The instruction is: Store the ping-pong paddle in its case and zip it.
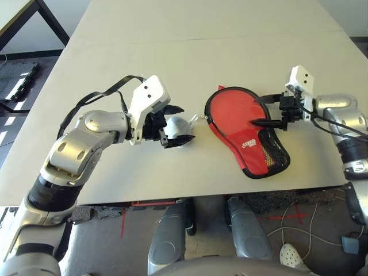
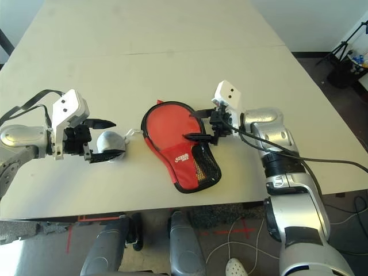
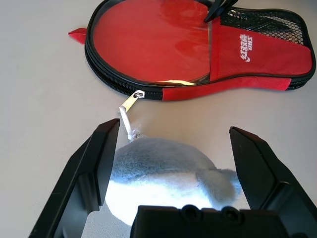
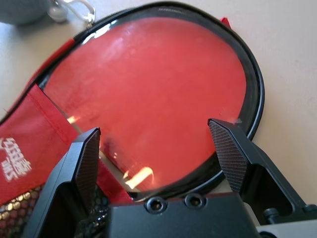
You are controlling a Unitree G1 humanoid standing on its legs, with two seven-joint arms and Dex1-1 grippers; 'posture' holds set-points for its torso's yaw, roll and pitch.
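The red case (image 1: pixel 241 129) with black edging and a mesh pocket (image 1: pixel 275 150) lies flat on the table, round end toward the far side. The ping-pong paddle is hidden. A metal zip pull (image 3: pixel 131 100) on the case's rim is tied by a white cord to a grey soft lump (image 3: pixel 163 163). My left gripper (image 1: pixel 185 123) is open, one finger on each side of that lump. My right gripper (image 1: pixel 261 110) hangs open just over the case's round face (image 4: pixel 148 84), holding nothing.
The pale table (image 1: pixel 172 52) has a seam across it farther back. Its near edge (image 1: pixel 172 198) runs just below the case. Beyond that edge is floor with cables (image 1: pixel 299 221) and a white shoe (image 1: pixel 293 256). A black table leg (image 1: pixel 52 23) stands at the far left.
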